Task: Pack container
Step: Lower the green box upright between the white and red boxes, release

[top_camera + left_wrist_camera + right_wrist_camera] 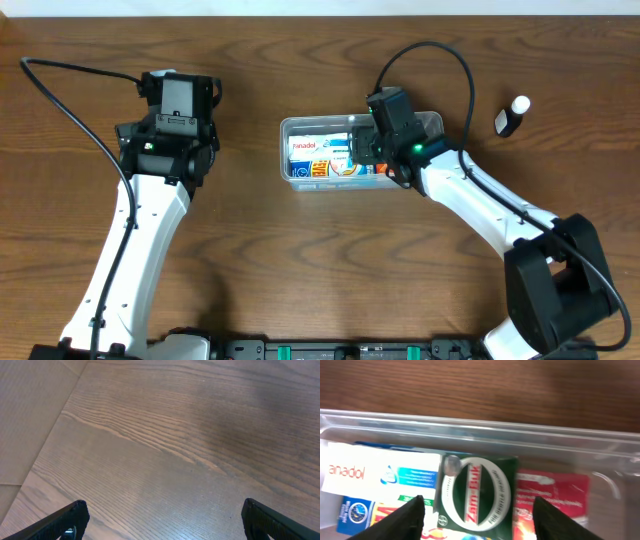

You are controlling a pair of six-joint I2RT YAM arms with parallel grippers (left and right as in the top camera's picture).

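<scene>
- Green Zam-Buk box (475, 492) lies label up.
- White Panadol box (380, 472) touches the Zam-Buk box's left edge.
- Red box (550, 497) lies against its right edge.
- Dark, white-capped bottle (511, 117) lies well right of it, on the wooden table (300, 260).

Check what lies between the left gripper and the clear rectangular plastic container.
Only bare brown wooden table separates the left gripper from the clear plastic container, seen in the overhead view.

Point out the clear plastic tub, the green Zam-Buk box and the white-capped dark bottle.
Clear rectangular plastic tub (470, 435): right wrist view, its side wall.
Green square Zam-Buk box (476, 492): right wrist view, its printed top.
Small dark bottle with white cap (506, 123): overhead view, its body.
</scene>
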